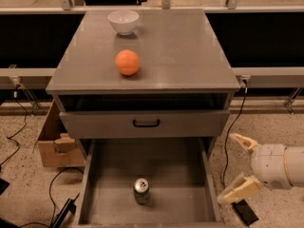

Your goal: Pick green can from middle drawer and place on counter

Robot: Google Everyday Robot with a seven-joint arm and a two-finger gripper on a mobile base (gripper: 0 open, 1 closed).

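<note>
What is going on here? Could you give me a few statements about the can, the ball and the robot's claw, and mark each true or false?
1. The green can stands upright in the open middle drawer. True.
2. The gripper is shut around the can. False: it is open and empty, off to the right of the drawer, apart from the can.
3. An orange ball and a white bowl sit on the counter. True.
4. The orange ball lies in the drawer beside the can. False: the ball is up on the counter, and the can is the only thing in the drawer.
</note>
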